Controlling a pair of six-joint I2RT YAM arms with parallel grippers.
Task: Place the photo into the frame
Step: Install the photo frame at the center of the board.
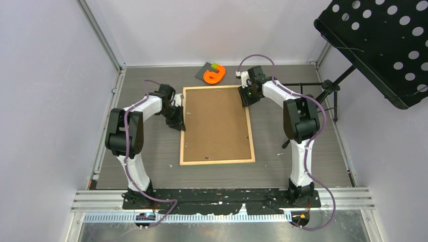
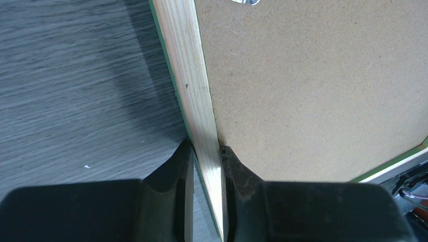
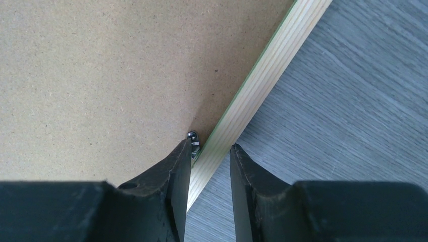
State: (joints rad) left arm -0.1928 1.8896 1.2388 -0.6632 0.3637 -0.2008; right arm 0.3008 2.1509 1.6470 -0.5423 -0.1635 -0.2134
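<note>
The frame [image 1: 217,161] lies flat in the middle of the table, pale wood back up, with a plain brown backing board [image 1: 216,123] filling it. The photo is not visible in any view. My left gripper [image 1: 179,123] sits on the frame's left rail; in the left wrist view [image 2: 206,148] the jaws straddle the wood rail [image 2: 189,75] and touch it on both sides. My right gripper [image 1: 247,98] is at the right rail near the far corner; in the right wrist view [image 3: 212,147] the jaws clasp the rail [image 3: 275,60] beside a small metal tab [image 3: 192,134].
An orange and green object [image 1: 215,74] lies on a dark mat just behind the frame's far edge. A black perforated music stand [image 1: 383,40] overhangs the right side, its tripod leg [image 1: 323,93] near the right arm. Walls close in the left, back and right.
</note>
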